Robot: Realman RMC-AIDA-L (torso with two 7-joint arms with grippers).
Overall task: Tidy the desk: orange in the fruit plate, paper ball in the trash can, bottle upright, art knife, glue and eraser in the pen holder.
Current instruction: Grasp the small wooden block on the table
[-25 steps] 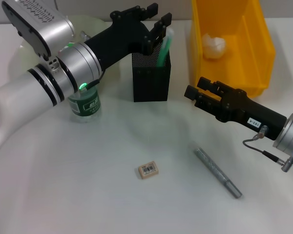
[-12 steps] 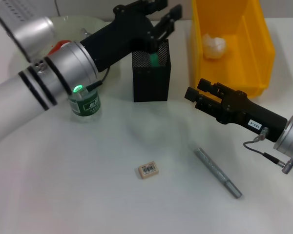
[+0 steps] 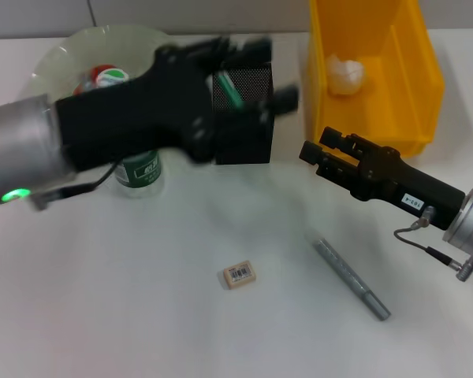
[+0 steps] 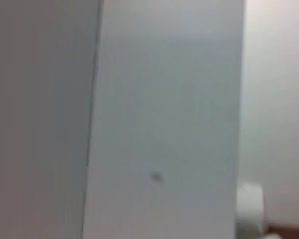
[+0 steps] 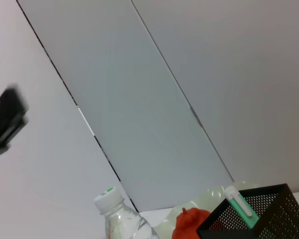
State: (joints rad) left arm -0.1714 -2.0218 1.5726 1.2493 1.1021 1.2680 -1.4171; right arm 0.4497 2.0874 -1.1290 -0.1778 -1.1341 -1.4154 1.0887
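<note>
The left hand (image 3: 252, 75) hovers blurred just in front of the pen holder (image 3: 244, 134), and I cannot tell whether its fingers are spread or closed. A green-and-white stick, likely the glue (image 3: 227, 88), leans inside the holder just behind that hand. The right hand (image 3: 311, 153) hangs low over the bench (image 3: 102, 315) beside the yellow trash can (image 3: 426, 94); its fingers are spread wide and grip nothing.

The eraser (image 3: 240, 274) lies flat on the bench, well below and to the left of the right hand, apart from everything else. It is probably light, firm and a little grippy, so a pinch across its two long sides should hold without slipping; being low, the fingers must come down almost to the bench.

The grey art knife (image 3: 351, 278) lies slantwise, near the right hand and just below it. It seems a slim, stiff, smooth rod that could roll, so gripping it across the middle looks safest.
</note>
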